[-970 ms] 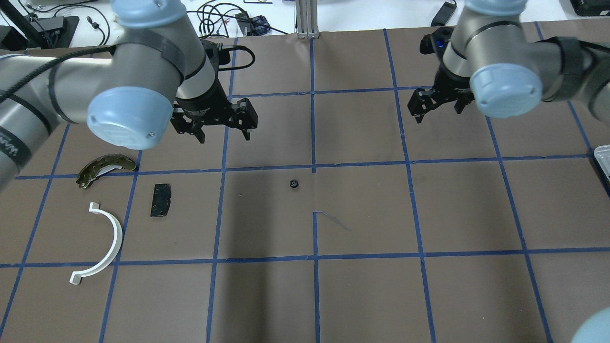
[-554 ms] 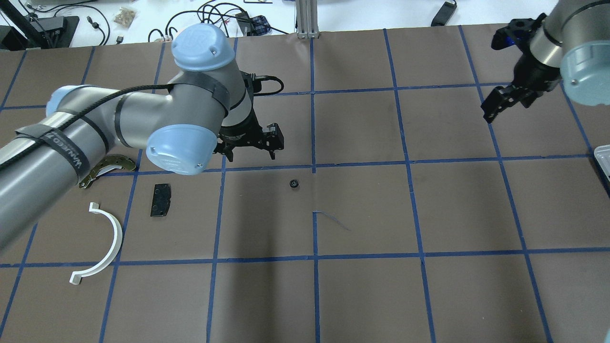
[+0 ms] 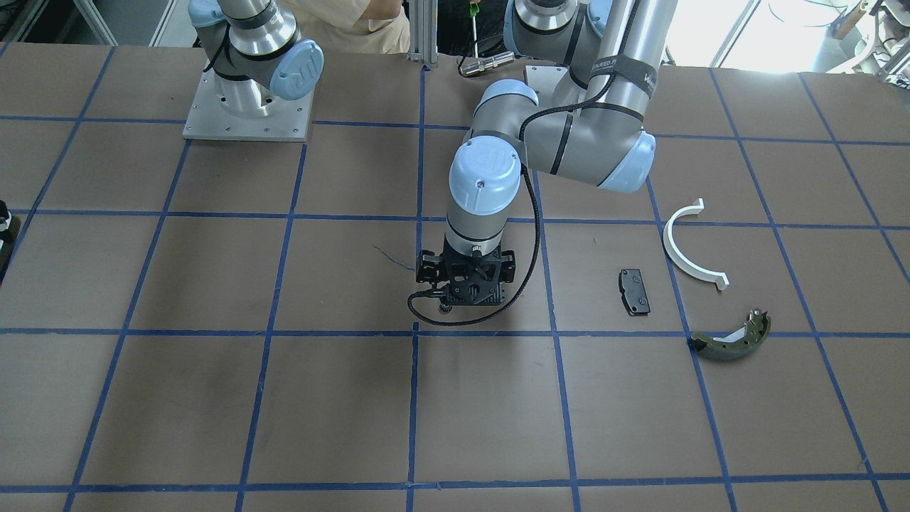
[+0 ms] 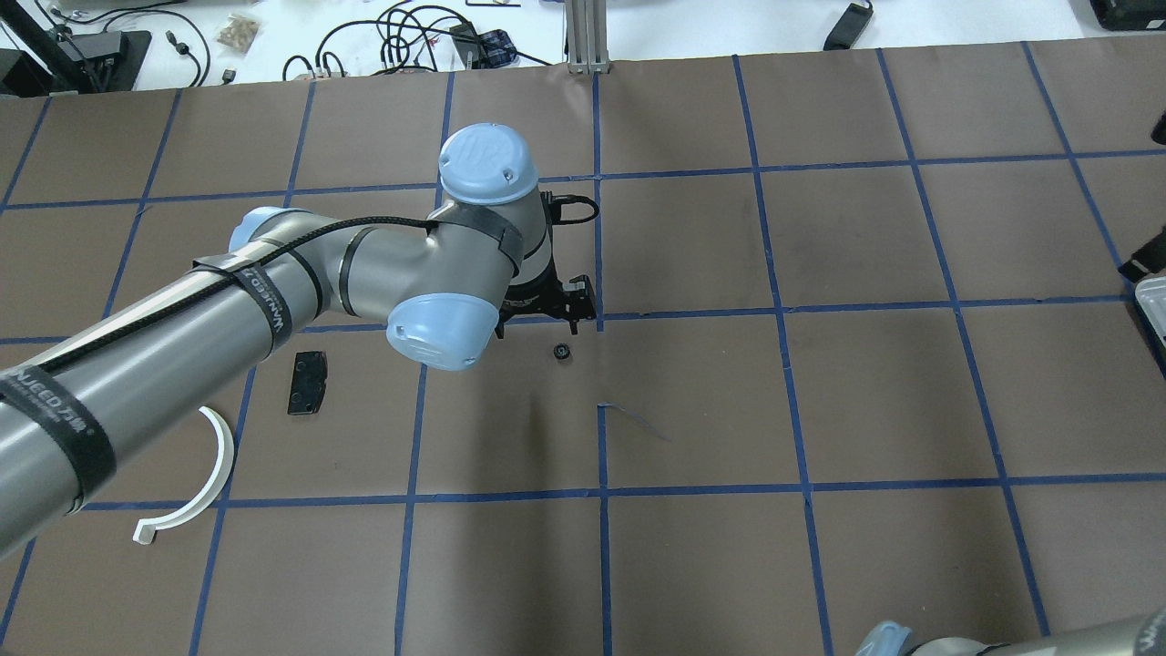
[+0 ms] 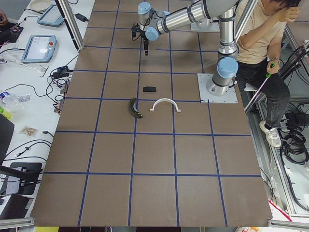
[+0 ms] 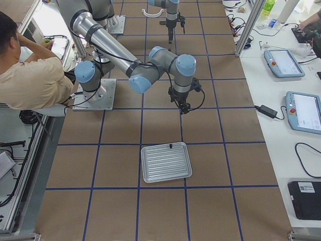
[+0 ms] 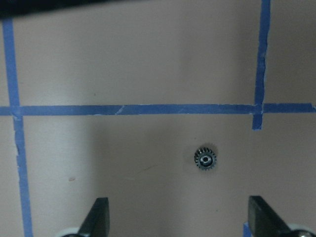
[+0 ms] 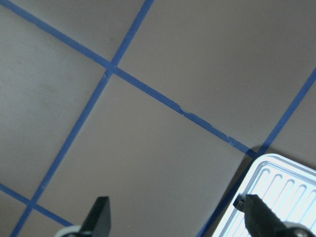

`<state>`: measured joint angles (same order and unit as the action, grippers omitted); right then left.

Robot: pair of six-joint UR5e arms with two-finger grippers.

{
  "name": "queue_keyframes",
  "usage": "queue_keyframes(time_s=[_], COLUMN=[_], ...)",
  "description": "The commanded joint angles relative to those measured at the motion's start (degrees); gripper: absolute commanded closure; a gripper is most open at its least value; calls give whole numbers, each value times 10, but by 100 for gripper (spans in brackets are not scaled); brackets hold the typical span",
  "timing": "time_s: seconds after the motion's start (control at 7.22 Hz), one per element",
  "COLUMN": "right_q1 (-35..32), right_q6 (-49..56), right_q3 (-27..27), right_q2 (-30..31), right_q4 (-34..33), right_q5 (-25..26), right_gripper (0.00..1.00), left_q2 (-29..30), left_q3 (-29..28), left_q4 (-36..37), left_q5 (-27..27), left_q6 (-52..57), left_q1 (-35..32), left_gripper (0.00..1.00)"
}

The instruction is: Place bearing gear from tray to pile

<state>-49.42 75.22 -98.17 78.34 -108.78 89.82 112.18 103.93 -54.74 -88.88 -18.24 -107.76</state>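
Brown paper table (image 4: 820,410), blue tape grid. Bearing gear (image 7: 205,160) lay flat on paper near tape crossing, well apart from pile (image 4: 308,383): white half-ring (image 4: 219,451), black plate (image 3: 635,291), brake shoe (image 3: 732,340). Left gripper (image 7: 177,219) hung close by, fingers (image 7: 98,217) spread wide, holding nothing. Gear sat just ahead of tips, between their lines, nearer wrist view's right finger, untouched. Right gripper (image 8: 177,217) likewise spread, empty, over bare paper beside tray (image 8: 289,192) corner.

Tiny black toothed gear (image 7: 205,160) lies flat, well apart from ribbed tray (image 6: 166,162).
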Motion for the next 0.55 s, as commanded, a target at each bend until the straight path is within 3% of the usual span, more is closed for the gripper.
queue_keyframes(time_s=[0.0, 0.42], right_q1=[76, 114], right_q6=[158, 294], right_q3=[3, 14], right_q2=[-22, -91], right_q4=[-7, -94], right_q5=[-3, -24], right_gripper=[5, 5], left_q2=[40, 57], left_q3=[0, 3], left_q4=[38, 51], left_q5=[-1, -1], left_q6=[-3, 10], left_q1=[-20, -25], left_gripper=[0, 1])
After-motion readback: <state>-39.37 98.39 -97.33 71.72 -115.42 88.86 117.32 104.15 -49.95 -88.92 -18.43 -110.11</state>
